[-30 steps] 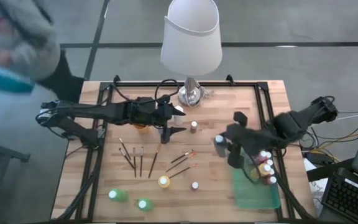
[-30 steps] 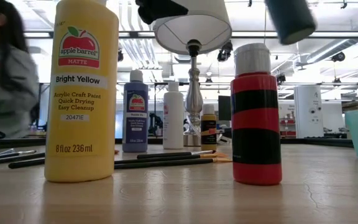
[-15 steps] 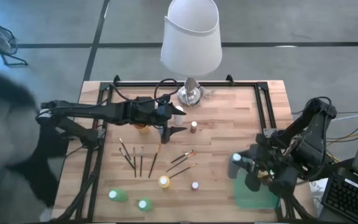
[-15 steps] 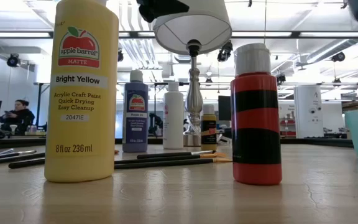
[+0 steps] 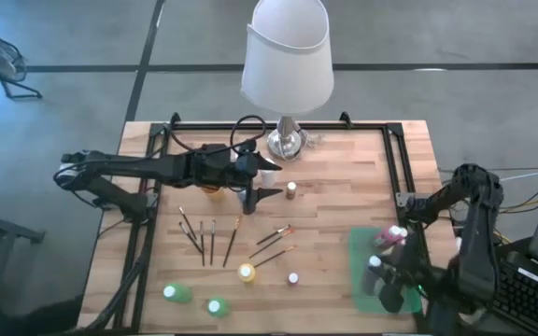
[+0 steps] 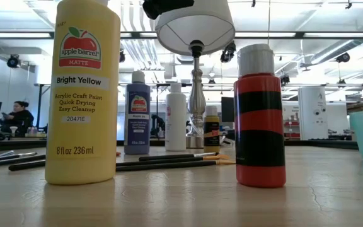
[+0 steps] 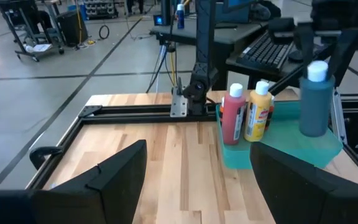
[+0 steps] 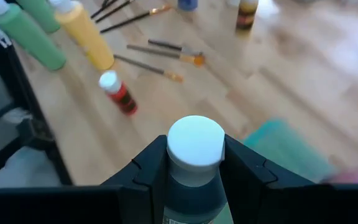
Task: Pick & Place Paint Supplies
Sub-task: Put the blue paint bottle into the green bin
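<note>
Right pincer [image 8: 194, 171]: fingers closed on the shoulders of a dark blue-grey paint bottle [image 8: 194, 180] with a white cap, held upright. In the high view this pincer [image 5: 388, 280] hangs over the near end of the green tray [image 5: 362, 245] at the table's right side. The left wrist view shows the same bottle [image 7: 314, 99] suspended over the tray, just beside a red bottle [image 7: 232, 117] and a yellow bottle [image 7: 258, 115] already standing in it.

Assessment of the step in hand: placing. The bottle should go down vertically onto bare tray floor, apart from the two standing bottles, and the fingers should part only once the base bears on the tray; release from a height risks toppling it into its neighbours.

Left pincer [image 7: 197, 180]: fingers spread wide, holding nothing, waiting above the table [image 5: 344, 177] near the lamp [image 5: 288, 65]. Still to collect: the paintbrushes [image 5: 208, 238], a yellow bottle [image 5: 247, 273], two green bottles [image 5: 194, 299] and small bottles nearby.

Change from earlier frames: a second ago the right pincer carried the bottle over open table left of the tray; it has since swung right and toward the near edge, over the tray. The left arm has not moved. A blurred person at the left edge of the high view has gone.
</note>
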Controlling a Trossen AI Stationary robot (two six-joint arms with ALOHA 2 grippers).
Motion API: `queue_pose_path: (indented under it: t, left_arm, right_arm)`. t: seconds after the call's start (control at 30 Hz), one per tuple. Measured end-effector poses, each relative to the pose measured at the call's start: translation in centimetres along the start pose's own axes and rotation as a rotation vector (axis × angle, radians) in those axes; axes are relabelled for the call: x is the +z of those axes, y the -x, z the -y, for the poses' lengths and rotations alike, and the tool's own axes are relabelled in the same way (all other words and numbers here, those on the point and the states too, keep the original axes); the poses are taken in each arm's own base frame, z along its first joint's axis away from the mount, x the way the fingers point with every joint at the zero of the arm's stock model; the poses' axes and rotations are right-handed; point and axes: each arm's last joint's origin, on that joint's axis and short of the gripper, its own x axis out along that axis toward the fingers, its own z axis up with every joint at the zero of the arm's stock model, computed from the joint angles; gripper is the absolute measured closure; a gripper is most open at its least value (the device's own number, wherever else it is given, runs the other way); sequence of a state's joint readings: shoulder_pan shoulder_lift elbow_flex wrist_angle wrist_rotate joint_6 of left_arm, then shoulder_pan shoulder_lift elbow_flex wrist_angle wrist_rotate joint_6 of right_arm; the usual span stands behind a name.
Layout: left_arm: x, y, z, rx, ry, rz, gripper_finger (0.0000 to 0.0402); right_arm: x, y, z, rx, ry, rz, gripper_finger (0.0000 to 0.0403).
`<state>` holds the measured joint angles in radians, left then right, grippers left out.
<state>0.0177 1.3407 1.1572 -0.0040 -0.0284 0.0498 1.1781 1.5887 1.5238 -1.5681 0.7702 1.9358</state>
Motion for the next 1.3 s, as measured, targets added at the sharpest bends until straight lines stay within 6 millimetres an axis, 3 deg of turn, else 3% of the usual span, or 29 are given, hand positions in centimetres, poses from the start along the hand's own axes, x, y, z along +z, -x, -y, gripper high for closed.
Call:
queue_pose_path:
  t: [0.17,0.43,0.87,1.3]
  left_arm:
    - [0.3,-0.1,0.0,0.002,0.001,0.035,0.0113]
    - [0.9,-0.1,0.0,0.005,0.005,0.103,0.0113]
    - [1.2,-0.1,-0.1,0.004,0.031,0.131,0.0113]
    - [1.2,-0.1,-0.1,0.006,0.028,0.131,0.0113]
  right_arm:
    - [-3.9,0.0,-0.8,-0.018,-0.052,-0.009,0.0292]
    - [-7.9,-2.1,-1.4,-0.143,-0.019,-0.032,0.0292]
    - [-8.6,-4.5,2.3,-0.206,-0.012,0.087,0.0292]
    - [-8.3,-4.2,2.7,-0.19,0.013,0.08,0.0292]
